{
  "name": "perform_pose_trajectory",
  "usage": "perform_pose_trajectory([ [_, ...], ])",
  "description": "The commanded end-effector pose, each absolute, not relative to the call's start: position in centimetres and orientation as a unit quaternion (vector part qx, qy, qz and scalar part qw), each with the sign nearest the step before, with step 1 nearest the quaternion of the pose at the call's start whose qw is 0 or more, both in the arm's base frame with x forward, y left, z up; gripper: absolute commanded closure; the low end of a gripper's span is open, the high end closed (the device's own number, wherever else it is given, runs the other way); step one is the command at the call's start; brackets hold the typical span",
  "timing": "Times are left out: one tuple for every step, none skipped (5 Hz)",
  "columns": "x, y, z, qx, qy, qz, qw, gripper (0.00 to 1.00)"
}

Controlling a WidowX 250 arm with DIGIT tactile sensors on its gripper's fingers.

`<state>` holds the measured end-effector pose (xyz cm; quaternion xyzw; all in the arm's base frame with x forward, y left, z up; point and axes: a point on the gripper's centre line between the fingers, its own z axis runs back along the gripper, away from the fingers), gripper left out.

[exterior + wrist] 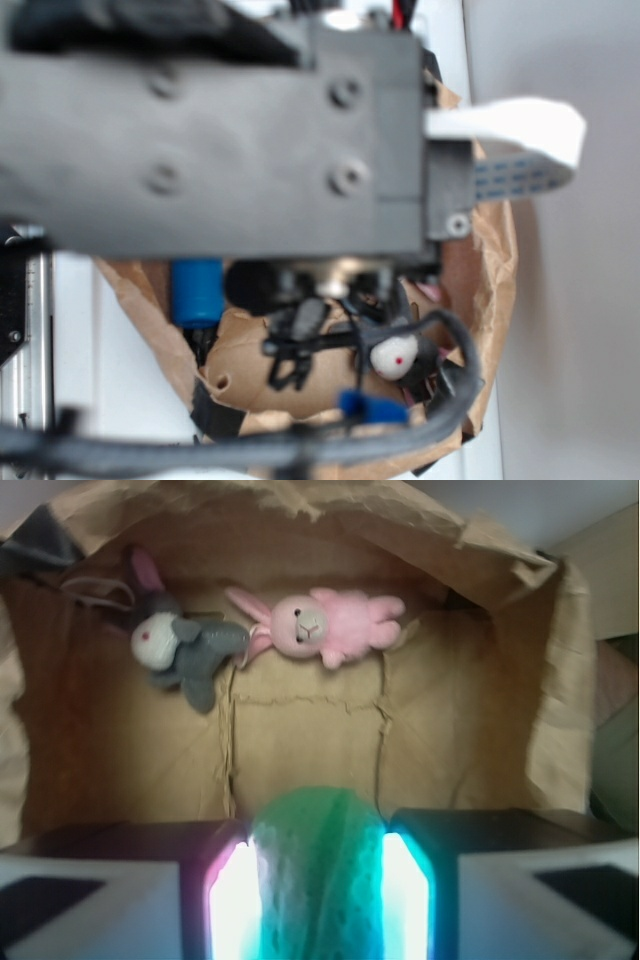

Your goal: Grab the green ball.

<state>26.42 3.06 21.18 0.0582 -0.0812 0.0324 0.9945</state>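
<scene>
From the wrist view I see the green ball (318,875) sitting squarely between the two jaws (318,900), at six o'clock in the picture, and both glowing inner faces press against its ribbed sides, so I read the jaws as clamped on it. Beyond the ball lies the brown paper-lined box (300,740), its creased floor running up to the far wall. Against that wall, toward eleven o'clock, lies the grey plush animal (185,645) with its white face, and just beside it at twelve o'clock the pink bunny (325,625) lies on its side, one ear almost touching the grey toy. The exterior view gives me none of the ball: the blurred grey arm housing (215,135) fills the upper half and hides the grasp. Below it I make out the box's torn paper edge (490,270), a blue cylinder (196,290) at about eight o'clock, a thick black cable (250,448) across the bottom, and what may be the grey toy's white face (394,356), though that part is too cluttered to be sure.
</scene>
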Motion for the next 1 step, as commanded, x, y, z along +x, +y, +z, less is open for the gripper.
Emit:
perform_pose_trajectory([
  [25.45,3.45,23.14,0.072,-0.110,0.041,0.991,1.00],
])
